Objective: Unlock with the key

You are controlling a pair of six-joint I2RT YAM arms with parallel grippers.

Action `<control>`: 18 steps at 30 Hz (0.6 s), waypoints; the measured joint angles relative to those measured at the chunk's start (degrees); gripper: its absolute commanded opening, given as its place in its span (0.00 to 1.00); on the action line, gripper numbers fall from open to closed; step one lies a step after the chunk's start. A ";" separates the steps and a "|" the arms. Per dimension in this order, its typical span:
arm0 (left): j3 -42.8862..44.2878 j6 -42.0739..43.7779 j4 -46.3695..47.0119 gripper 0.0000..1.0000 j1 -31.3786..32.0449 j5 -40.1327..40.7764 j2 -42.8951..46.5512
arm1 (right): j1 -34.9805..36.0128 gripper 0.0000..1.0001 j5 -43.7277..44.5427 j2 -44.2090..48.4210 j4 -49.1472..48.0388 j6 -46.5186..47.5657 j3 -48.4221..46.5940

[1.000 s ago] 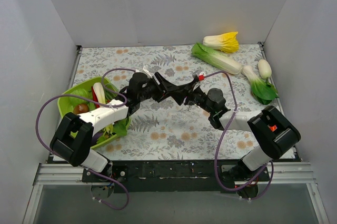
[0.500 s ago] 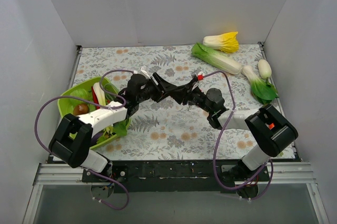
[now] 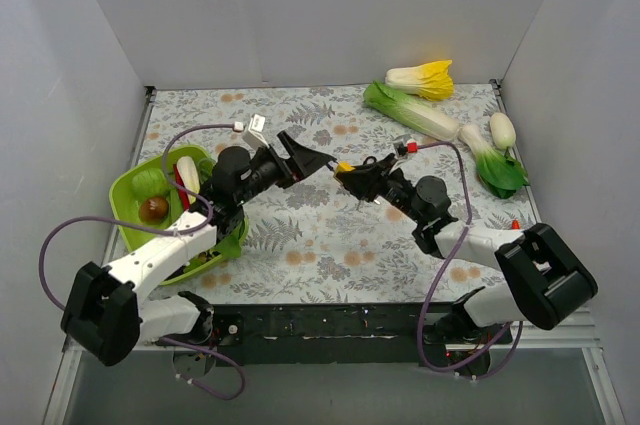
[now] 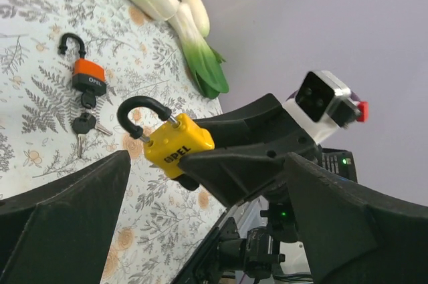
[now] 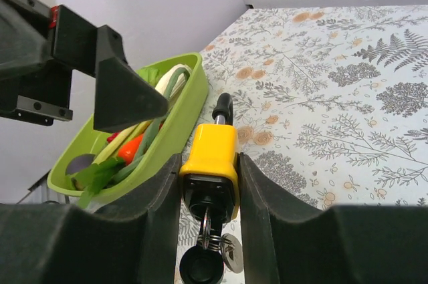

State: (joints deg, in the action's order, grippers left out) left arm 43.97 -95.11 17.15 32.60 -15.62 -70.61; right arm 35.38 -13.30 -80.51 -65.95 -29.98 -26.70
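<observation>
My right gripper (image 5: 208, 184) is shut on the yellow padlock (image 5: 211, 152), one finger on each side of its body, held above the table. A key sits in its keyhole, and the key bunch (image 5: 202, 267) with black heads and a ring hangs beneath. In the top view this gripper (image 3: 352, 174) with the padlock (image 3: 344, 166) is mid-table. My left gripper (image 3: 303, 156) is open and empty, just left of it; its wrist view shows the padlock (image 4: 177, 147) beyond its spread fingers (image 4: 60, 217). An orange padlock (image 4: 89, 75) with its own keys (image 4: 85, 123) lies on the table.
A green basket (image 3: 128, 207) of vegetables stands at the left, also in the right wrist view (image 5: 180, 107). A napa cabbage (image 3: 410, 110), a yellow-tipped cabbage (image 3: 422, 77), a bok choy (image 3: 490, 160) and a white vegetable (image 3: 503, 130) lie at the back right. Grey walls enclose the table.
The grippers were together at mid-table. My left gripper has pulled back to the left and is apart from the padlock. My right gripper has shifted slightly right, still holding the yellow padlock.
</observation>
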 measured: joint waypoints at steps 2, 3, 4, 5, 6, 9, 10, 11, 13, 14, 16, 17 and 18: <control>-1.64 2.49 0.31 0.95 -0.24 0.04 3.67 | -1.09 0.01 -0.66 2.49 0.83 -1.95 1.25; -2.51 3.96 0.76 0.93 -0.31 -0.17 5.38 | -1.46 0.01 -1.03 3.67 1.62 -2.71 1.57; -3.17 5.33 1.07 0.89 -0.42 -0.70 6.78 | -1.81 0.01 -1.55 5.16 2.36 -3.58 1.99; -3.56 6.86 1.09 0.86 -0.50 -1.42 7.74 | -2.12 0.01 -2.29 6.73 3.17 -4.57 2.23; -3.76 8.31 1.16 0.84 -0.52 -2.12 8.44 | -2.34 0.01 -3.06 8.35 4.20 -5.40 2.29; -3.85 12.37 0.92 0.70 -0.52 -5.18 9.16 | -2.64 0.01 -5.22 13.25 6.60 -7.78 2.29; -3.85 13.97 0.79 0.66 -0.52 -6.71 9.18 | -2.71 0.01 -5.84 14.78 7.50 -8.52 2.29; -3.85 14.88 0.79 0.58 -0.52 -7.89 9.18 | -2.75 0.01 -6.62 16.22 8.31 -9.25 2.29; -3.87 16.35 0.90 0.53 -0.52 -9.75 9.20 | -2.75 0.01 -7.96 18.75 10.32 -10.56 2.29; -3.87 16.81 1.07 0.50 -0.52 -10.56 9.22 | -2.75 0.01 -8.41 19.85 11.34 -11.10 2.29; -3.87 17.14 1.49 0.46 -0.50 -11.65 9.20 | -2.75 0.01 -9.40 21.73 13.53 -12.09 2.29; -3.87 17.18 1.77 0.45 -0.52 -12.00 9.18 | -2.75 0.01 -9.70 22.29 14.21 -12.33 2.29; -3.87 17.07 2.21 0.41 -0.50 -12.39 9.07 | -2.75 0.01 -9.94 22.97 15.21 -12.59 2.29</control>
State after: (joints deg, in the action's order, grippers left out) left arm 40.10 -78.04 19.35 32.10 -28.01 -61.54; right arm 32.62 -23.24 -57.54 -50.74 -42.57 -24.40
